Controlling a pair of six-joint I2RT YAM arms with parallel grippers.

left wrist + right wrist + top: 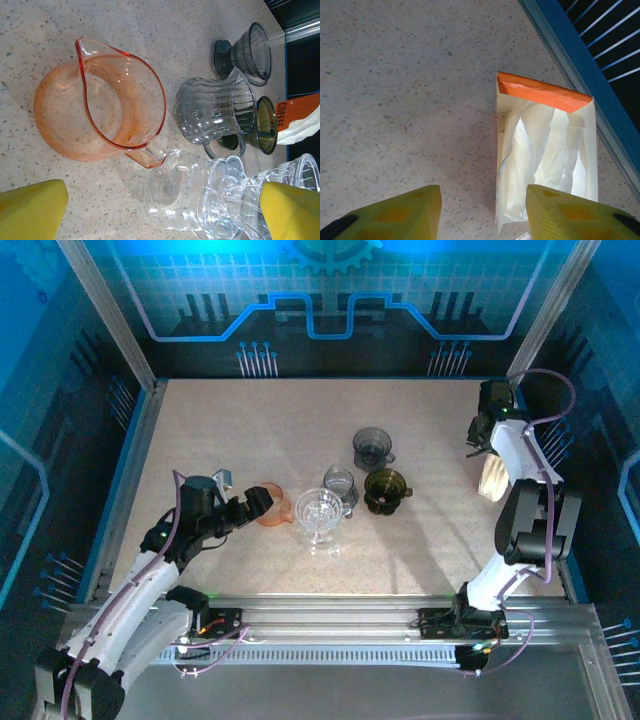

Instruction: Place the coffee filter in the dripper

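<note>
Your speckled table (250, 420) sits inside a blue-lit enclosure. By its right edge lies the filter box (540, 92). Its long axis runs away from the right gripper (482, 215), orange flap farthest, with white coffee filters (535, 150) showing in its open face. That pincer is half open, hovering just short of it. Your left wrist view adds the word "COFFEE" on the box. The left gripper (164, 200), spread, faces five vessels: two pitchers, pink and grey, and three drippers, clear (220, 200), dark grey (250, 52) and olive (265, 125)
</note>
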